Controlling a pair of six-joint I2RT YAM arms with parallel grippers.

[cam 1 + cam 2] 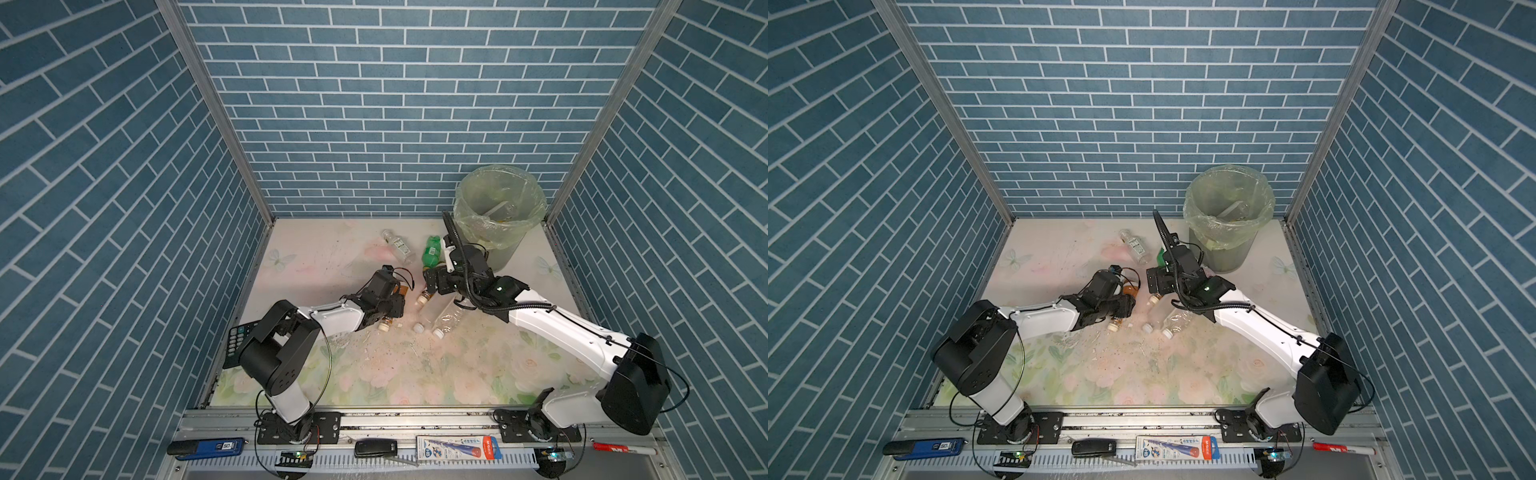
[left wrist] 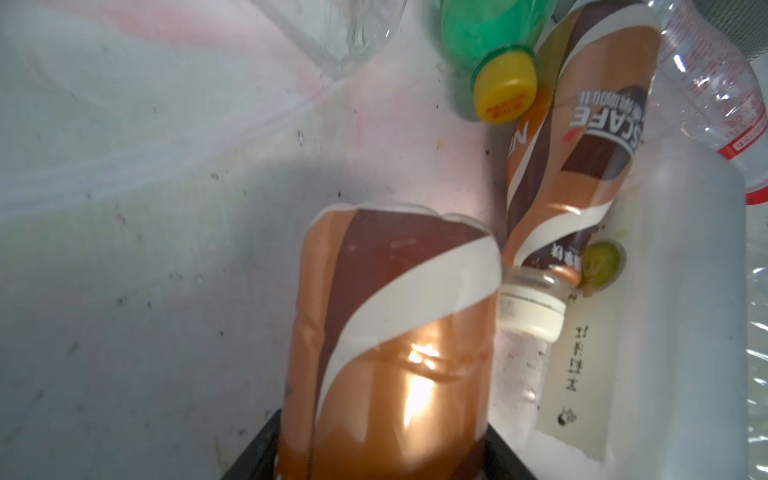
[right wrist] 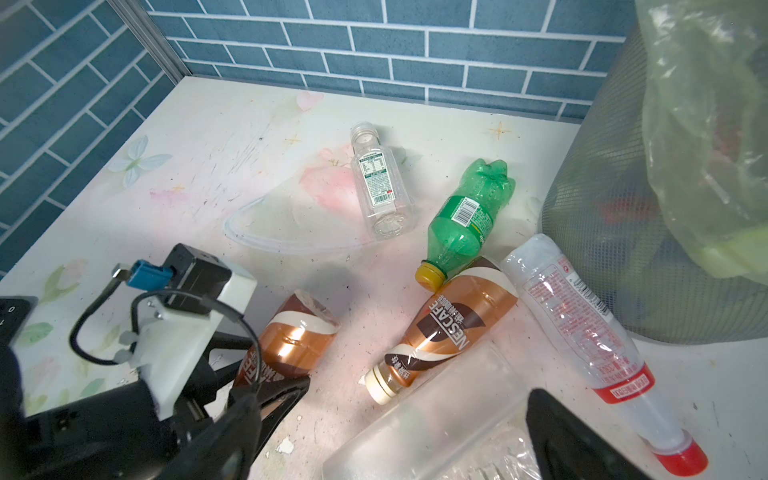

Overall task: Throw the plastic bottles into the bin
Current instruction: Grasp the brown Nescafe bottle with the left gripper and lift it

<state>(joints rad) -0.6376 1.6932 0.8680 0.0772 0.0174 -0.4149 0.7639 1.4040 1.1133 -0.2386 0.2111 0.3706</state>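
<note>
Mid-grasp: straddles brown bottle [image 3: 293, 340] near desk [image 1: 316, 266] centre with left gripper [image 1: 395, 305]; cannot tell if clamped. Holds right gripper [image 1: 430, 284] agape, empty. Next, likely: clamp, lift, carry to far-right-corner bin [image 1: 505, 253].

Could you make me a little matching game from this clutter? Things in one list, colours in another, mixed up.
Things:
1. green bottle
2. brown bottle lying right beside it
3. long clear bottle
4. bin

Colours:
A. cream-white cap
B. lined with a pale green bag
C. yellow cap
D. red cap

Pairs: 1-C, 2-A, 3-D, 4-B.
</note>
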